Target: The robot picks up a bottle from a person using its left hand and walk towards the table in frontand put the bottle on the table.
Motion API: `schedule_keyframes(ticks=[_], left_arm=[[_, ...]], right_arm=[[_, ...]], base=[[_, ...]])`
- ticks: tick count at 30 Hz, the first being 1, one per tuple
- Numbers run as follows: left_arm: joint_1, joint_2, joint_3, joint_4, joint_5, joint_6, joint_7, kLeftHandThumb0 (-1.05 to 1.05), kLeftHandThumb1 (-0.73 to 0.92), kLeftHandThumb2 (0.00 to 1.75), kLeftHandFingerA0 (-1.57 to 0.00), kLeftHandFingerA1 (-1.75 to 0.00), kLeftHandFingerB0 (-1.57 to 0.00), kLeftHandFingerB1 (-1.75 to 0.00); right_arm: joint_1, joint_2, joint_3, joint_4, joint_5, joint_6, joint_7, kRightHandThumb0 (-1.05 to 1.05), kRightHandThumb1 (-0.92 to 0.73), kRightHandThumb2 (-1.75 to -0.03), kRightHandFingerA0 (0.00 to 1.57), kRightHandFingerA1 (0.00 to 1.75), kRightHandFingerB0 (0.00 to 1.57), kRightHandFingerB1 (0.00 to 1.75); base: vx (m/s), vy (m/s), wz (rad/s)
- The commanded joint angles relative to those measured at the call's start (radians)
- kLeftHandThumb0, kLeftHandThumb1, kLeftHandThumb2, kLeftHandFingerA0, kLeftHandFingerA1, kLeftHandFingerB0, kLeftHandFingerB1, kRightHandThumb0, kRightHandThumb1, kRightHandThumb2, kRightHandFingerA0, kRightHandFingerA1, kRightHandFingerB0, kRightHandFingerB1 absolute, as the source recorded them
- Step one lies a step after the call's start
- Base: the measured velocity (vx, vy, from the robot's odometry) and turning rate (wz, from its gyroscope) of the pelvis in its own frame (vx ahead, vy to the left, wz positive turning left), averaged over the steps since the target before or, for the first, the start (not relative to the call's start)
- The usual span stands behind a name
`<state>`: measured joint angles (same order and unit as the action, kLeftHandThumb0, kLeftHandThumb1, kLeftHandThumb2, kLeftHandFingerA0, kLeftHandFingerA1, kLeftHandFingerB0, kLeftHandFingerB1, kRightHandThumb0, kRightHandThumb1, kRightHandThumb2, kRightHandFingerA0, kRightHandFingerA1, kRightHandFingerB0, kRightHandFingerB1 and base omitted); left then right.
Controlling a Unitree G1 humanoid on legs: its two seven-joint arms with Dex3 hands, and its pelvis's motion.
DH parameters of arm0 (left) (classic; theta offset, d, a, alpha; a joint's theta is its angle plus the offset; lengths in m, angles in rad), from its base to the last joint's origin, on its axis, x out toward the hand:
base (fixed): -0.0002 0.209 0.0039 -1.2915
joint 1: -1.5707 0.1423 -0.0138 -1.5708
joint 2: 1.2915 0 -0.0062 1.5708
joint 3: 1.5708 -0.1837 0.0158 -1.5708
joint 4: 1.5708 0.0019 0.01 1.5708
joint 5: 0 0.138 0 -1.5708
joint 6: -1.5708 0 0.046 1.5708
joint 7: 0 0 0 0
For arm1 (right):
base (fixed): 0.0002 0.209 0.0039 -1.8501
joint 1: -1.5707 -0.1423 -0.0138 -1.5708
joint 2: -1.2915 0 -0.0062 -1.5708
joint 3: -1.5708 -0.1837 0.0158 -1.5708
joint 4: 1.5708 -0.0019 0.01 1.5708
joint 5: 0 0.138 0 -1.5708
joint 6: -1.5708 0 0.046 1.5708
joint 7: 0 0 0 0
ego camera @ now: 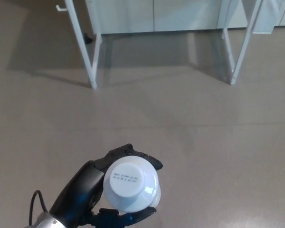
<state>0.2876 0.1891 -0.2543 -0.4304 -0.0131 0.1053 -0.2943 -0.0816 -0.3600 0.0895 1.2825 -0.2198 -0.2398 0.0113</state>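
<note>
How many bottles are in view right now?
1. The bottle sits in the left hand, low in the picture above the floor. None other shows; more could lie outside the view.

Left robot hand [92, 190] grips white bottle [131, 184] above floor [204, 142].

Lone head camera, high vantage, pitched steeply down and forward over floor [204, 142]. Left hand [85, 187] and bottle [131, 185] close beneath lens at bottom edge; white frame legs [88, 52] distant, top.

That bottle [130, 185] looks like smooth, slightly glossy white plastic, and the hand [85, 190] around it is matt black. The floor [204, 142] under the bottle is smooth, faintly shiny.
</note>
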Motion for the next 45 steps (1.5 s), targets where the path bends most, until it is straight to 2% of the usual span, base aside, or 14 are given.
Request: schedule_keyframes(ticks=[1, 6, 9, 18, 22, 25, 35, 39, 45], left_arm=[[-0.007, 0.007, 0.019, 0.007, 0.011, -0.027, 0.011, -0.31, 0.80, 0.65, -1.09, -1.35, -0.78, -1.04], [-0.002, 0.009, 0.017, -0.002, 0.006, -0.010, 0.010, -0.32, 0.80, 0.65, -1.12, -1.32, -0.77, -1.07], [0.006, 0.009, 0.015, 0.001, 0.012, -0.033, 0.013, -0.30, 0.80, 0.65, -1.08, -1.33, -0.76, -1.06], [0.007, 0.011, 0.017, -0.009, 0.009, -0.023, 0.007, -0.30, 0.81, 0.66, -1.08, -1.36, -0.76, -1.09], [0.010, 0.009, 0.013, -0.007, 0.019, -0.034, 0.013, -0.30, 0.81, 0.64, -1.10, -1.30, -0.75, -1.08], [0.006, 0.007, 0.017, -0.003, 0.000, -0.022, 0.004, -0.29, 0.81, 0.66, -1.10, -1.34, -0.76, -1.06], [0.006, 0.008, 0.022, -0.012, -0.008, -0.010, -0.003, -0.28, 0.82, 0.66, -1.09, -1.34, -0.75, -1.08], [0.010, 0.007, 0.022, -0.004, -0.011, -0.037, -0.007, -0.27, 0.82, 0.66, -1.09, -1.35, -0.75, -1.09], [0.017, 0.010, 0.019, -0.020, -0.008, -0.010, -0.004, -0.28, 0.82, 0.65, -1.10, -1.31, -0.75, -1.08]], right_arm=[[-0.001, -0.004, 0.004, 0.002, -0.009, -0.006, 0.009, -0.52, -0.76, -0.64, 0.65, 0.45, 0.53, 0.39], [0.000, -0.006, 0.003, 0.004, -0.011, -0.010, 0.014, -0.52, -0.76, -0.63, 0.64, 0.44, 0.55, 0.39], [0.006, -0.005, 0.001, 0.001, -0.008, -0.014, 0.016, -0.52, -0.76, -0.63, 0.65, 0.44, 0.54, 0.39], [0.013, -0.005, -0.007, 0.000, -0.004, -0.012, 0.020, -0.51, -0.76, -0.63, 0.64, 0.44, 0.53, 0.40], [0.011, -0.005, -0.007, -0.001, -0.006, -0.004, 0.024, -0.51, -0.77, -0.64, 0.62, 0.43, 0.50, 0.39], [0.007, -0.004, -0.009, 0.000, -0.005, 0.005, 0.024, -0.51, -0.77, -0.64, 0.63, 0.43, 0.51, 0.39], [0.014, -0.006, -0.001, 0.002, -0.016, 0.001, 0.025, -0.50, -0.75, -0.63, 0.65, 0.43, 0.53, 0.39], [0.020, -0.008, 0.003, 0.000, -0.016, -0.004, 0.026, -0.49, -0.75, -0.63, 0.66, 0.45, 0.54, 0.39], [0.022, -0.007, -0.002, 0.000, -0.008, 0.000, 0.039, -0.48, -0.76, -0.63, 0.64, 0.45, 0.52, 0.39]], base=[[0.40, 0.177, -0.29], [0.49, 0.285, -0.52], [0.43, 0.120, 0.04], [0.40, -0.139, 0.08], [0.46, -0.313, 0.31], [0.35, -0.115, 0.00], [0.50, 0.096, -0.33], [0.55, 0.188, -0.04], [0.39, -0.057, 0.17]])
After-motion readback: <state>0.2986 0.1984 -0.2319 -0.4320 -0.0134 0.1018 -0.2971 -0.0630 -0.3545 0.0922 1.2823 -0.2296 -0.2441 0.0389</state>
